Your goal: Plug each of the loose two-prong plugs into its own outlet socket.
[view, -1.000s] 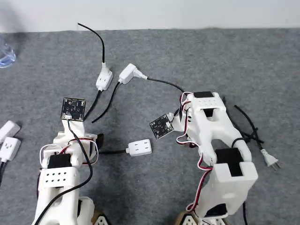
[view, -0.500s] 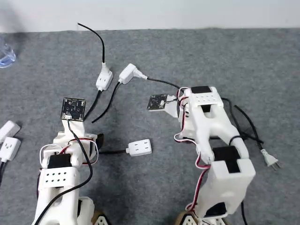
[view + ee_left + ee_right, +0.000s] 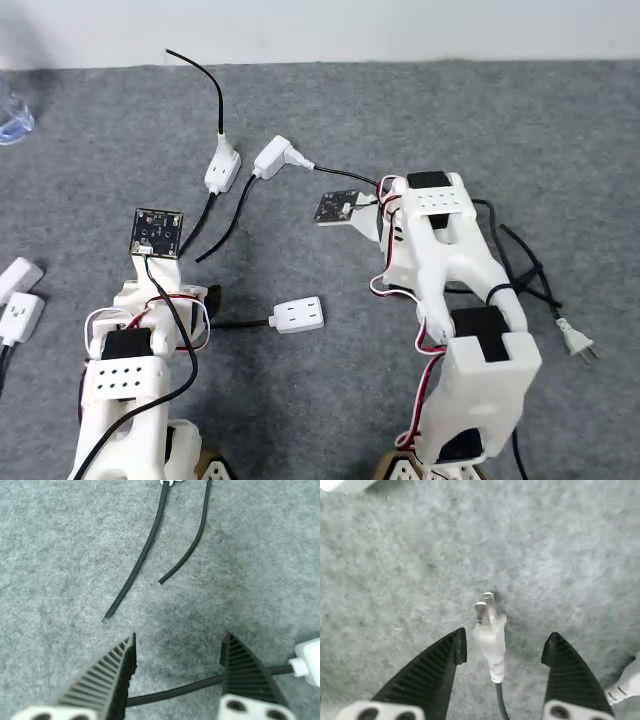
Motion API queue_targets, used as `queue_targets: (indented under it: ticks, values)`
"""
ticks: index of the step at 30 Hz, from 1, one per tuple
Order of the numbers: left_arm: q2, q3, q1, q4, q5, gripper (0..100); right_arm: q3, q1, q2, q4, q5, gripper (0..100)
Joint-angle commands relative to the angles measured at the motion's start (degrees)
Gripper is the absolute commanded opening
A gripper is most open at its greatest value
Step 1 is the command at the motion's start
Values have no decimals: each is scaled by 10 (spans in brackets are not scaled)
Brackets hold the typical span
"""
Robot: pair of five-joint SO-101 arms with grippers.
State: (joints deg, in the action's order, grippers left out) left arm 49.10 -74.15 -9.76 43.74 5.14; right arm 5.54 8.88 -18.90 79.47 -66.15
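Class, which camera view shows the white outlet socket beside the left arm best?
The high view: the outlet socket lies whole there, its slotted face up. The left wrist view catches one end of it at the frame edge, where its black cord joins.

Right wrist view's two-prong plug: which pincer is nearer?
Right. The right pincer stands open around the plug; the left pincer is elsewhere, open over a black cable.

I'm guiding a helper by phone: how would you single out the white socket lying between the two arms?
On the grey mat, find the gap between the two white arms. The socket lies there alone, slots up, black cord running toward the left arm, unlike the paired sockets at the left edge.
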Motion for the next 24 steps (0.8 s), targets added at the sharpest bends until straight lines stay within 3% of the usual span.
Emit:
queue_targets:
  ticks: [1, 10, 17, 24]
  values:
    - [8, 2, -1, -11, -1, 258, -31, 0, 33, 12, -12, 230]
    - [8, 2, -1, -11, -1, 258, 28, 4, 22, 20, -10, 231]
    - [7, 2, -1, -13, -1, 258, 86, 5, 114, 71, -9, 231]
    - [11, -4, -1, -14, -1, 258, 137, 0, 167, 34, -13, 231]
